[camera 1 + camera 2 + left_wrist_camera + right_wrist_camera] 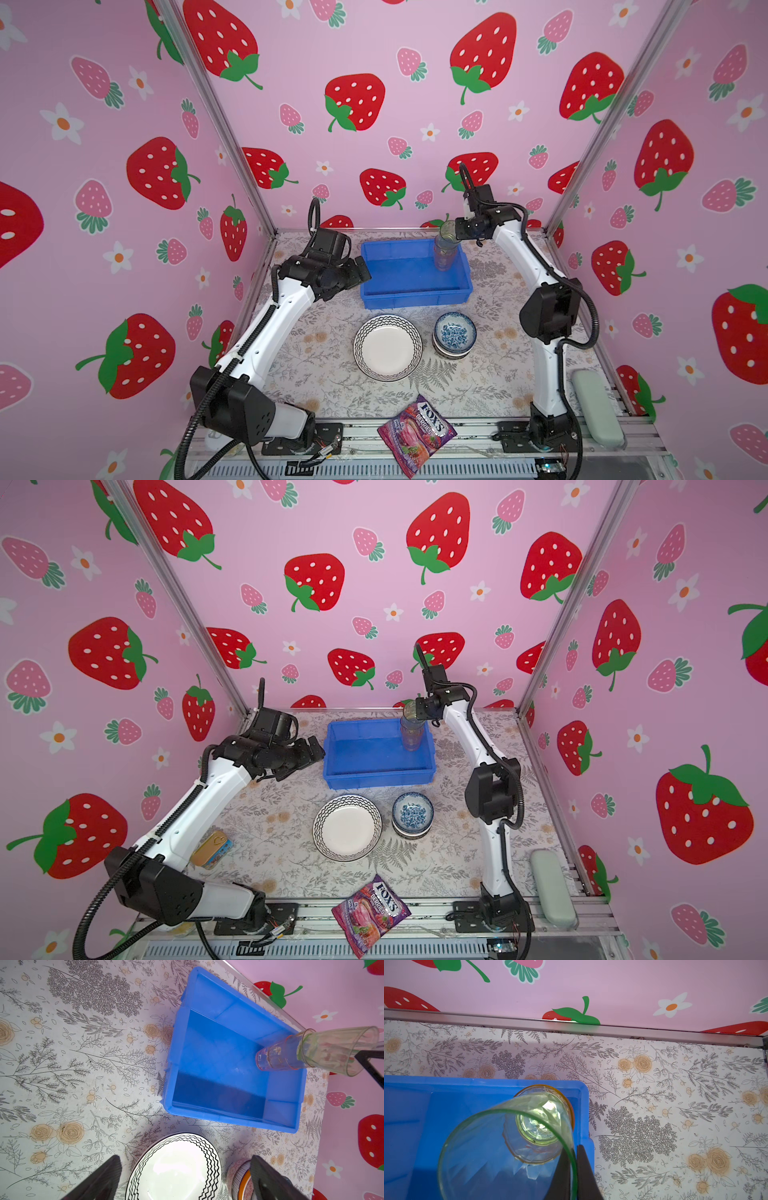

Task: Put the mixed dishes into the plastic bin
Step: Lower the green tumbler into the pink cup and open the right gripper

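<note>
**Over the bin (415,300) corner, glasses (445,251) clamped**

Pinching the green glass (332,1051) by its rim with the right gripper (573,1167), stack down inside, far right. Spread wide, empty, at the left gripper (360,269), beside the bin's left wall. Out front: plate (387,347), bowls (455,334).

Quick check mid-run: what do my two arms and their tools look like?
The left arm and right arm match: white link shells, black joint housings, and black ribbed cable hoses looping alongside. The left tool and right tool each carry two flat black fingers tapering to a tip. No lettering shows.
</note>
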